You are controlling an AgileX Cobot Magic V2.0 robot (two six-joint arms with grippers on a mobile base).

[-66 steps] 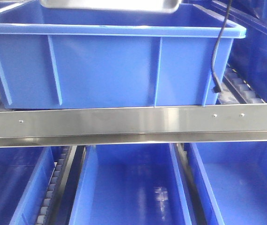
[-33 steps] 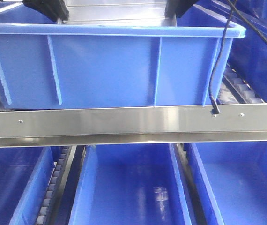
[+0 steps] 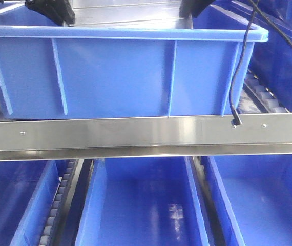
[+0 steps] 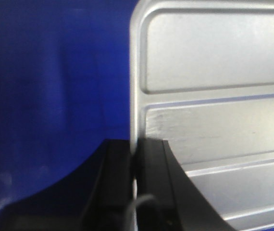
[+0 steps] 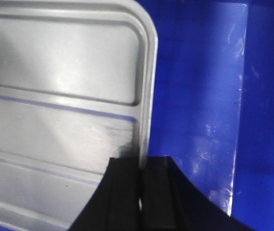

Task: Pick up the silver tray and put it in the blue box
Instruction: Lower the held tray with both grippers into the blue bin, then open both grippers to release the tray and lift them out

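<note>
silver tray (image 3: pixel 128 13): front view shows it inside the blue box (image 3: pixel 120 77), only a strip of metal visible above the near wall; whether it rests on the floor or hangs just above cannot be told.
front view, grippers: left gripper (image 3: pixel 51 9) and right gripper (image 3: pixel 192 7) show as dark shapes at the tray's two short ends, dipping below the rim line of the box.
front view, cable: a black cable (image 3: pixel 235 77) hangs over the right corner of the box down to the steel rail (image 3: pixel 146 132); judged a possible snag on withdrawal.
left wrist view, grip: jaws nearly closed, one finger each side of the tray's raised rim, pinching the thin edge near the corner of the short side. Blue box floor beyond.
left wrist view, surface: matte metal, recessed panel, long raised ridges; scuff mark near the jaws.
right wrist view, grip: same arrangement, jaws narrow and clamped across the opposite rim just below the rounded corner.
handling (judgement): stiff sheet metal, probably light, smooth and sloped at the rim, so a pinch could slide; the two-ended rim hold suits it, kept level.
fragility (judgement): low; may clatter on release.
</note>
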